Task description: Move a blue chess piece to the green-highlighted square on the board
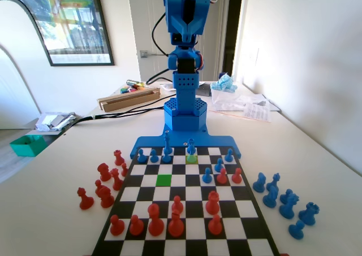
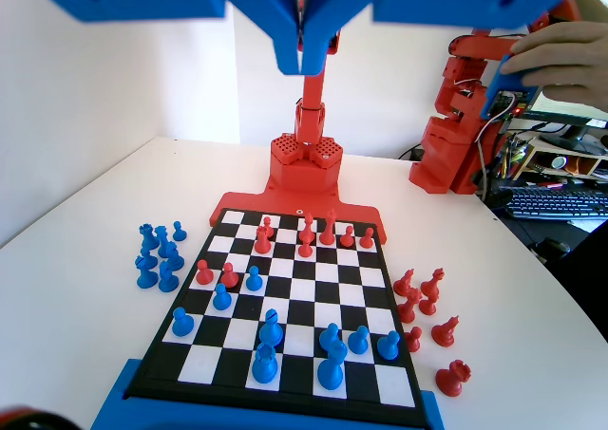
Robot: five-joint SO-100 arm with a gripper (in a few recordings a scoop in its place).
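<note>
The gripper (image 2: 302, 65) is held high above the board (image 1: 257, 231), its jaws pressed together on nothing. In the fixed view, the blue chess piece (image 1: 191, 148) is seen at one o'clock from the green-highlighted square (image 1: 164, 179).

A blue bishop (image 1: 191, 148) stands upright on the board's (image 1: 257, 225) yellow-olive square, green square (image 1: 164, 179) unoccupied.
</note>
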